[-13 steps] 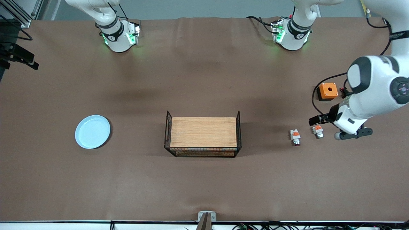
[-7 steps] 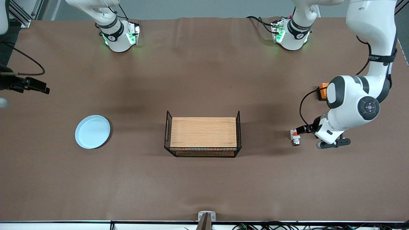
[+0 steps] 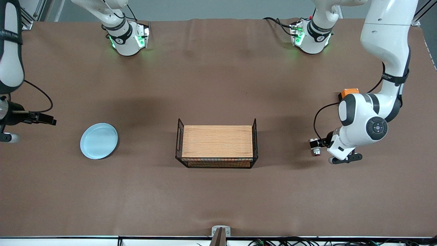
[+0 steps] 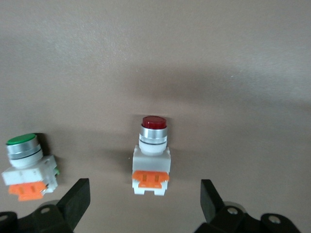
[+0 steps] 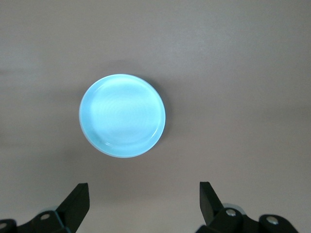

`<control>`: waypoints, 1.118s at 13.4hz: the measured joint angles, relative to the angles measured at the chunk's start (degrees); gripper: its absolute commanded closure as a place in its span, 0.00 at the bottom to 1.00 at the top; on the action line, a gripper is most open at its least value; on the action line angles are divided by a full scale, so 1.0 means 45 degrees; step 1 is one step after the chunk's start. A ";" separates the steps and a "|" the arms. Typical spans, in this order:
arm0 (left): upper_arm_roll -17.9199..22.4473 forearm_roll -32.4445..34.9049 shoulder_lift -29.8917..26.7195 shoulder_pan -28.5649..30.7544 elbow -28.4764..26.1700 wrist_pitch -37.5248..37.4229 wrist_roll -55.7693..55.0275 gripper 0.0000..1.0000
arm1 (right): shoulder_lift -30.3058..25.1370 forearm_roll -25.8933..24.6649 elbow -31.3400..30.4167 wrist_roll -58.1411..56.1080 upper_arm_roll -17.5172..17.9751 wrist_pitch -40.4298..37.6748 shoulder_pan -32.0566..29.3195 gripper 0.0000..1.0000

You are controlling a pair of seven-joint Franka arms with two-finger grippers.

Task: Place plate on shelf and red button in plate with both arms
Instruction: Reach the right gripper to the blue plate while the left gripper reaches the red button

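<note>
Your table (image 3: 218, 85) carries a wire basket (image 3: 216, 146) with a wooden floor at its middle; neither task thing is in it yet.

The plate (image 3: 99, 140) lies flat toward the right arm's end, well apart from the basket. It is round, shallow and pale blue, with a raised rim and nothing on it. Your right gripper (image 5: 141, 206) hangs near it, at that end of the table, jaws spread wide and empty. In the right wrist view the plate sits centred ahead of the gap, so I judge a short advance and a descent onto the rim is what you need.

The red button (image 4: 152, 156) lies on its side toward the left arm's end. Your left gripper (image 4: 145, 203) hovers right over it, released and holding nothing. The button's long axis runs straight out from between the fingers, dark red cap leading, silver collar next, white body with its orange patch nearest you. A green button (image 4: 26, 164) lies just beside one finger (image 4: 77, 196); mind it as you lower.
</note>
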 measured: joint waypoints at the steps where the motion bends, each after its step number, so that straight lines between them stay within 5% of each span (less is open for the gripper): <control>1: 0.0001 0.0075 0.0151 0.0000 0.0009 0.0147 0.0000 0.00 | 0.0038 0.0074 -0.0549 -0.0311 0.0001 0.0824 -0.0090 0.00; 5: -0.0005 0.0247 0.0478 -0.0017 0.0107 0.0374 0.0000 0.00 | 0.0786 0.1029 -0.1940 -0.1676 0.0002 0.3571 -0.0377 0.00; 11: -0.0033 0.0251 0.0962 -0.0068 0.0472 0.0485 0.0000 0.01 | 0.3060 0.1985 -0.2227 -0.2559 0.0051 0.6405 -0.0586 0.00; 12: -0.0043 0.0251 0.1088 -0.0107 0.0534 0.0549 0.0000 0.04 | 0.3281 0.2030 -0.2228 -0.2603 0.0062 0.6654 -0.0587 0.00; 15: -0.0060 0.0251 0.1239 -0.0181 0.0603 0.0586 0.0000 0.35 | 0.3666 0.2265 -0.2227 -0.2685 0.0065 0.6810 -0.0588 0.00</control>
